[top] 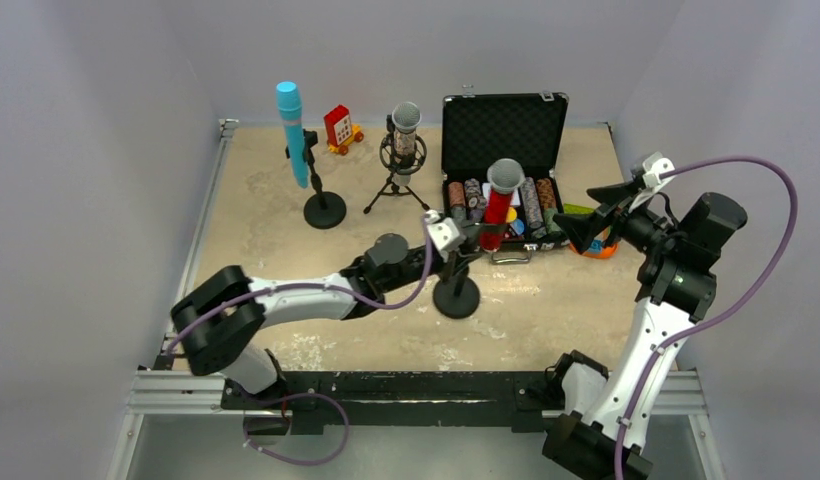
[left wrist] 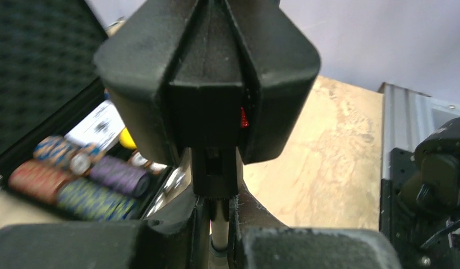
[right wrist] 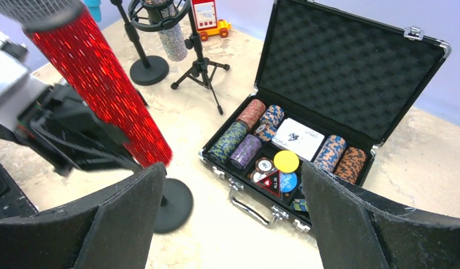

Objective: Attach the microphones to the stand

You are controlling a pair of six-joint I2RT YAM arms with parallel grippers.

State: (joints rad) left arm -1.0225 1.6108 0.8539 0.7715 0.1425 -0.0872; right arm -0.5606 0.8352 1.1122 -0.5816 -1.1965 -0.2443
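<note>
Beside the case (top: pixel 504 125), clamps the stand (top: pixel 456 297) with left end effector (left wrist: pixel 219 241), right end effector (top: pixel 591 214) wide, empty; rates red-glitter microphone (right wrist: pixel 104 95) likely stiff, light, slick, best held mid-barrel.

Case (top: pixel 505 135) stands open, chips (top: pixel 533 200) inside. Left of case: tripod stand (top: pixel 394 192) bearing the first microphone (top: pixel 405 128). Farther left: round-base stand (top: pixel 324 210) bearing the second microphone (top: pixel 292 130). Toy (top: pixel 339 128) lies behind, between these. Directly before case: front stand (top: pixel 456 297) bearing the third microphone (top: pixel 499 205).
</note>
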